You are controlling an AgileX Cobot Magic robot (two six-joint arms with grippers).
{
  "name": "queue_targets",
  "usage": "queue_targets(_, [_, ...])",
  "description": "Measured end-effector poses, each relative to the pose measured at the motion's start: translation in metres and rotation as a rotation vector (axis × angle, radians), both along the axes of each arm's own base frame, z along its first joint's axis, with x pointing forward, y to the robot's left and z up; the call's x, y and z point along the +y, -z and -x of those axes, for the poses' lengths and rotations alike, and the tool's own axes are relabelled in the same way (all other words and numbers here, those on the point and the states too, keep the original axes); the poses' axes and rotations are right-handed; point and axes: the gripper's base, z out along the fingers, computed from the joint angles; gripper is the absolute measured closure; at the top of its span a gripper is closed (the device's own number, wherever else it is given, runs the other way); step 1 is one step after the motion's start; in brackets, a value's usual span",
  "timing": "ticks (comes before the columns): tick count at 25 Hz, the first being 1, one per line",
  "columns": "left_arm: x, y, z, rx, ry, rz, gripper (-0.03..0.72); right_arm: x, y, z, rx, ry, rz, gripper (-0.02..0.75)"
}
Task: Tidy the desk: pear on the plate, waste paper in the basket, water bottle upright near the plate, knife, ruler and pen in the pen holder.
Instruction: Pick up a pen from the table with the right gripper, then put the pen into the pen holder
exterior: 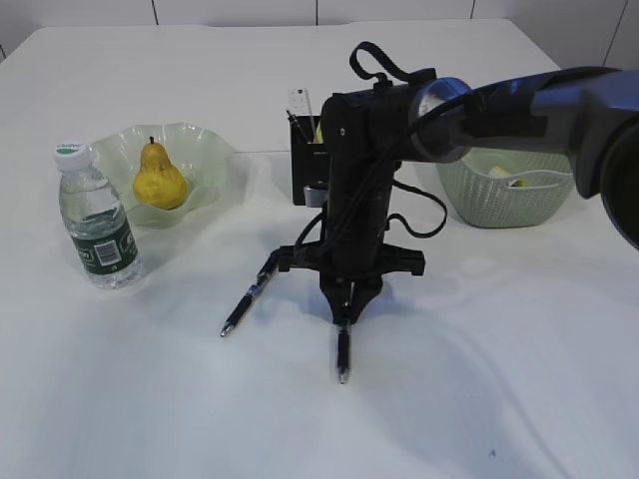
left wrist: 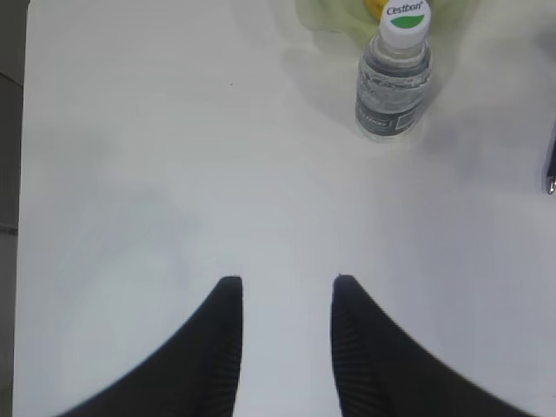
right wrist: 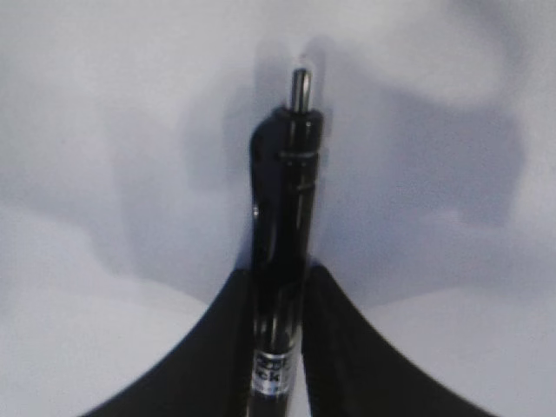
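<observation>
My right gripper [exterior: 343,317] points down at the middle of the desk [exterior: 479,379], shut on a black pen [exterior: 342,354]. In the right wrist view both fingers press the barrel of the pen [right wrist: 291,174], and its tip sticks out ahead of the gripper [right wrist: 280,271]. The yellow pear [exterior: 160,178] lies on the green plate [exterior: 215,150]. Beside the plate the water bottle [exterior: 97,222] stands upright. The black pen holder [exterior: 305,170] holds the clear ruler [exterior: 300,103]. My left gripper [left wrist: 285,282] is open over bare desk, short of the bottle [left wrist: 393,74].
A second slim dark pen-like item [exterior: 250,295] lies slanted on the desk left of my right gripper. The green lattice basket [exterior: 509,195] stands at the right with pale paper [exterior: 502,173] inside. My right arm crosses above the basket.
</observation>
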Motion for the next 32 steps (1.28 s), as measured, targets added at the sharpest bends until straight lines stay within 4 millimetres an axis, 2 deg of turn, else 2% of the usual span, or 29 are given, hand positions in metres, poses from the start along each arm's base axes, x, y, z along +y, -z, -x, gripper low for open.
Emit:
queue_targets(1, [0.000, 0.000, 0.000, 0.000, 0.000, 0.000, 0.449, 0.000, 0.000, 0.000, 0.000, 0.000, 0.000, 0.598])
queue_targets(3, [0.000, 0.000, 0.000, -0.001, -0.001, -0.002, 0.449, 0.000, 0.000, 0.000, -0.002, -0.006, -0.001, 0.631])
queue_targets(9, [0.000, 0.000, 0.000, -0.001, -0.001, -0.002, 0.449, 0.005, -0.008, -0.009, -0.033, -0.103, -0.021, 0.634])
queue_targets(11, [0.000, 0.000, 0.000, -0.001, -0.001, -0.004, 0.449, 0.008, -0.020, -0.017, -0.082, -0.132, -0.037, 0.635])
queue_targets(18, [0.000, 0.000, 0.000, -0.001, -0.001, -0.004, 0.449, 0.018, -0.082, -0.042, -0.309, -0.184, -0.096, 0.635])
queue_targets(25, [0.000, 0.000, 0.000, -0.001, -0.001, -0.004, 0.449, 0.009, -0.145, -0.060, -0.579, -0.217, -0.004, 0.635])
queue_targets(28, [0.000, 0.000, 0.000, -0.001, -0.001, -0.004, 0.449, 0.008, -0.161, -0.068, -0.701, -0.208, -0.023, 0.636])
queue_targets(32, [0.000, 0.000, 0.000, -0.001, -0.001, -0.004, 0.449, 0.009, -0.170, -0.078, -0.849, -0.214, -0.032, 0.636])
